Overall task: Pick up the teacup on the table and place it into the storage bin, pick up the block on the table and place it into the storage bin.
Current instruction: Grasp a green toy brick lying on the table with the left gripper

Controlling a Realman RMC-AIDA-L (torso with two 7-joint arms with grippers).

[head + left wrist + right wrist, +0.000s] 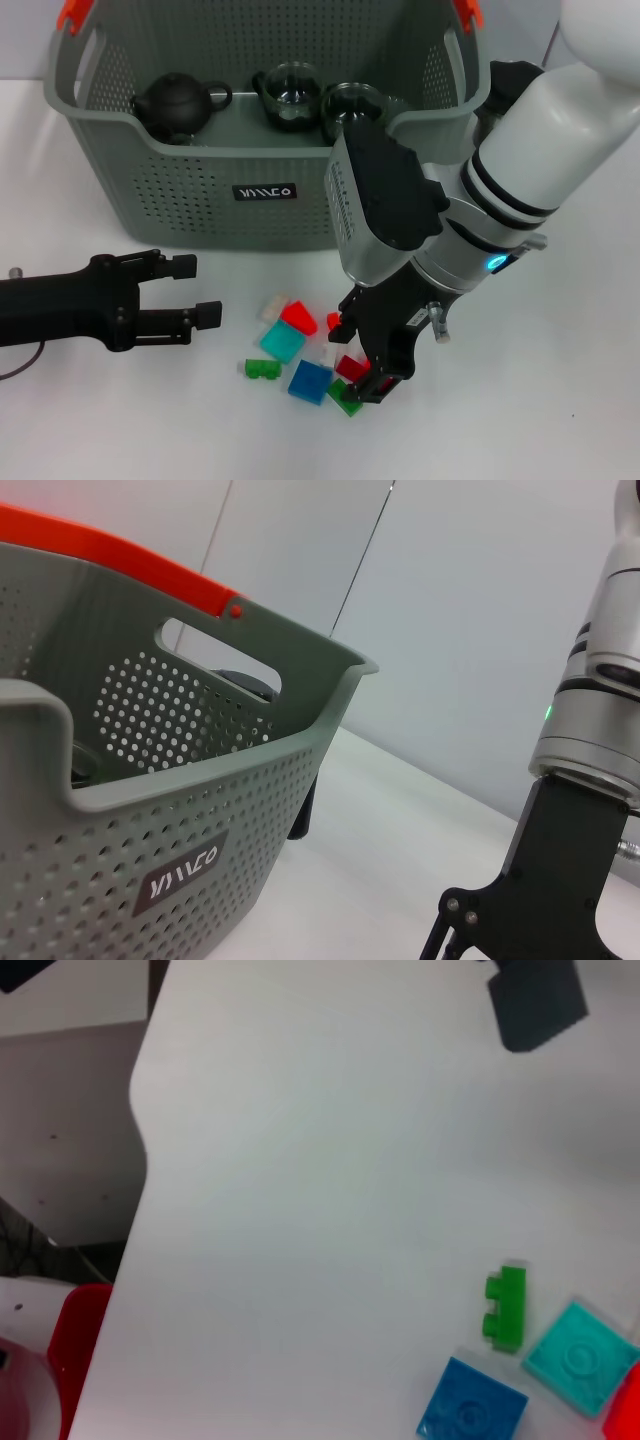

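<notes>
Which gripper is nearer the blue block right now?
Right. The right gripper hovers above the blocks, just beside the blue block; the left gripper sits open, farther off to its left.

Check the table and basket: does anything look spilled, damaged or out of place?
Nothing stands out. The teapot and glass cups sit upright in the basket; the blocks lie in a loose cluster beneath the right gripper.

A lab-like test bench: bare white table [560, 400], plain wall behind
</notes>
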